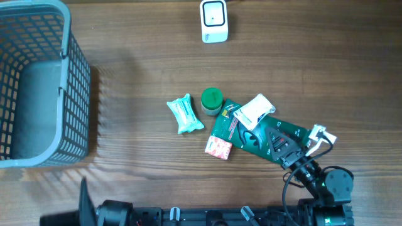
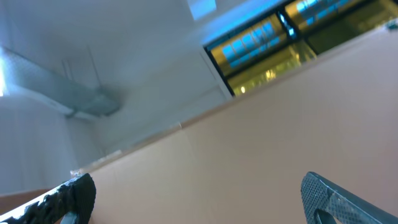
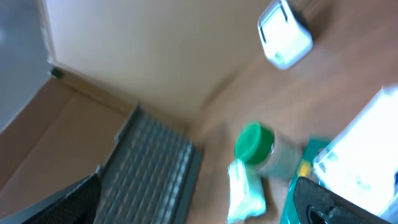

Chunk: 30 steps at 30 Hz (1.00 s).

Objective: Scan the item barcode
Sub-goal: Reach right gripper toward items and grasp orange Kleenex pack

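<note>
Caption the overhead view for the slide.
Open right hand above green packet among jar, teal pack and red box; white scanner and grey basket nearby.

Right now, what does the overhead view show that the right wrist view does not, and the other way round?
Only overhead: the small red packet and most of the green flat pack; the right wrist view catches only an edge of that pack. Only right wrist: the beige wall panel at the back. Both: the grey basket, the white scanner, the green-capped jar and the teal-and-white packet beside it.
</note>
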Each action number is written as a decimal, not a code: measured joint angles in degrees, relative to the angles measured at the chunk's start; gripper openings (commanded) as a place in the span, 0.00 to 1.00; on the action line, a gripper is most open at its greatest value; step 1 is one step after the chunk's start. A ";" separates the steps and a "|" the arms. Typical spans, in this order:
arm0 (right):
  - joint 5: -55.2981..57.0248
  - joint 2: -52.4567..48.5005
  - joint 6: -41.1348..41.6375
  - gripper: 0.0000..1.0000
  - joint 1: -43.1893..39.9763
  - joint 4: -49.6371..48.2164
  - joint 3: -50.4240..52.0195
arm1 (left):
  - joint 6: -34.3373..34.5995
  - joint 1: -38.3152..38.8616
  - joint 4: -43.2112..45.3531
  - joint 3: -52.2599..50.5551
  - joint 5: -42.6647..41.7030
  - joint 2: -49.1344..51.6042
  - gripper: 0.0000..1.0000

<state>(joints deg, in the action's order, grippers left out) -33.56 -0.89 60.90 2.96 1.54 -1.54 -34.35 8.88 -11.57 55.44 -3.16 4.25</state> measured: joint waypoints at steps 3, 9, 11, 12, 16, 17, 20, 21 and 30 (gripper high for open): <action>-0.98 -2.78 -1.64 1.00 0.00 13.49 -3.74 | 0.00 0.50 0.04 0.07 -0.02 -3.54 1.00; 9.46 -35.65 -15.08 1.00 0.11 47.19 -41.00 | -0.02 0.50 0.04 0.00 3.72 -3.76 1.00; 13.07 -49.35 -18.49 1.00 0.63 56.98 -55.58 | -0.02 0.50 0.96 0.00 4.59 -3.69 1.00; 13.40 -53.53 -19.06 1.00 0.70 59.41 -59.32 | 0.00 0.50 1.40 0.00 4.31 -3.56 1.00; 10.43 -70.79 -21.20 0.95 0.76 56.68 -68.67 | 0.39 0.50 -0.15 0.04 3.04 -0.94 1.00; 9.38 -72.83 -21.66 0.94 1.16 57.13 -68.70 | 0.94 0.50 -0.87 0.00 2.97 -0.33 1.00; 10.19 -78.20 -22.23 0.95 6.69 62.71 -68.65 | 6.84 0.50 -7.56 0.09 2.80 1.92 1.00; 10.97 -78.29 -22.21 0.97 9.66 63.45 -68.43 | 8.57 0.50 -11.78 0.02 2.80 2.25 1.00; 16.28 -77.53 -8.52 1.00 32.81 39.54 -46.95 | 12.28 0.50 -25.49 -1.92 2.62 3.30 1.00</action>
<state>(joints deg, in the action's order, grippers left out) -17.28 -78.41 52.38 35.77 41.08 -48.49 -22.06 9.39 -37.06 53.52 -0.54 7.55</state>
